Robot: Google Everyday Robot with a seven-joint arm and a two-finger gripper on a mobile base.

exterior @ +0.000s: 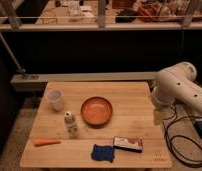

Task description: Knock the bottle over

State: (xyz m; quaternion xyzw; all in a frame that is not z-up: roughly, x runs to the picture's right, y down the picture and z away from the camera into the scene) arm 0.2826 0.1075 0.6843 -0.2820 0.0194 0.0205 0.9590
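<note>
Saw bottle (70, 124) upright on left half of table (139, 100), just beside orange bowl (97, 110), in front of translucent cup (55, 98). Noted carrot (46, 142), blue cloth (103, 152), small box (128, 144) along front edge. Spotted claw (158, 116) at table's right edge under white arm (181, 87), well apart from bottle; could not tell whether clenched or released.

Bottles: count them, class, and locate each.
1. The bottle stands left of the orange bowl, in front of the cup. The gripper hangs by the right edge of the table. None seems hidden.
</note>
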